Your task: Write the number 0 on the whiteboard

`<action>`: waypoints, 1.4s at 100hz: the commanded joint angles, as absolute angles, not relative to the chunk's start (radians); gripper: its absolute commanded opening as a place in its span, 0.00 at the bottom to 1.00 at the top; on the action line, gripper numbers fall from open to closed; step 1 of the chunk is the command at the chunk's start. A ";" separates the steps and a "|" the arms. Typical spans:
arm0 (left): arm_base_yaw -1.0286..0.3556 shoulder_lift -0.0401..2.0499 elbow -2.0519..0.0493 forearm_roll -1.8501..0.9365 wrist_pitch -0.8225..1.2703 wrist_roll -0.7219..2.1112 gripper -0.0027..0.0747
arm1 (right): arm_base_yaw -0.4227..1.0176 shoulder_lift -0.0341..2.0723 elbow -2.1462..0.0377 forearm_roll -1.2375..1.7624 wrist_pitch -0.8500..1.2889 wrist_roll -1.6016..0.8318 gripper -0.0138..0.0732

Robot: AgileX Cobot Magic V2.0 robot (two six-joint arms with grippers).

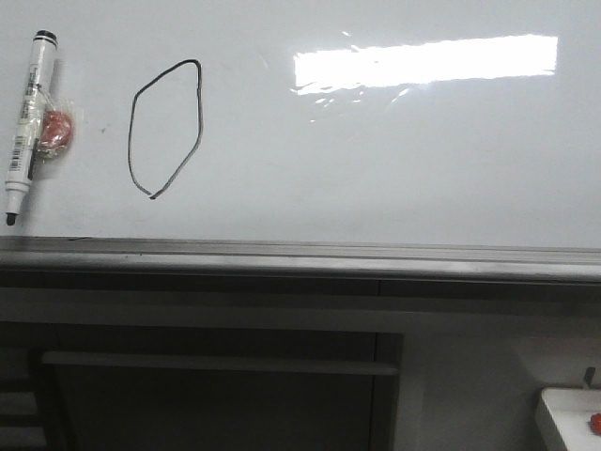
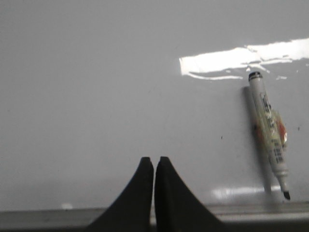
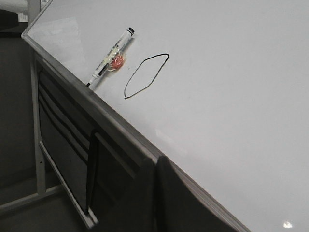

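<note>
Beside the marker (image 1: 30,122) on the whiteboard (image 1: 394,169), the number 0 (image 1: 165,129) looks finished; both jaws pressed together, holding nothing. Only backing off seems left, probably.

Most of the whiteboard (image 1: 404,169) lies bare to the frame's right. At far left, a marker (image 1: 26,122) stands just beside the number 0 (image 1: 165,129), narrowing passage there.
</note>
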State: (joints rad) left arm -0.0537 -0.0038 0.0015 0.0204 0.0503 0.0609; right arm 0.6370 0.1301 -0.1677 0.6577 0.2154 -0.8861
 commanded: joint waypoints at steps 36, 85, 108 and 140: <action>-0.052 -0.031 0.012 0.041 0.264 0.000 0.01 | 0.636 0.141 -0.193 0.670 0.145 -0.888 0.09; -0.052 -0.031 0.012 0.041 0.262 0.000 0.01 | 0.636 0.141 -0.193 0.670 0.145 -0.888 0.09; -0.052 -0.031 0.012 0.041 0.262 0.000 0.01 | 0.636 0.141 -0.193 0.670 0.145 -0.888 0.09; -0.052 -0.031 0.012 0.041 0.262 0.000 0.01 | 0.604 0.141 -0.193 0.382 0.089 -0.409 0.09</action>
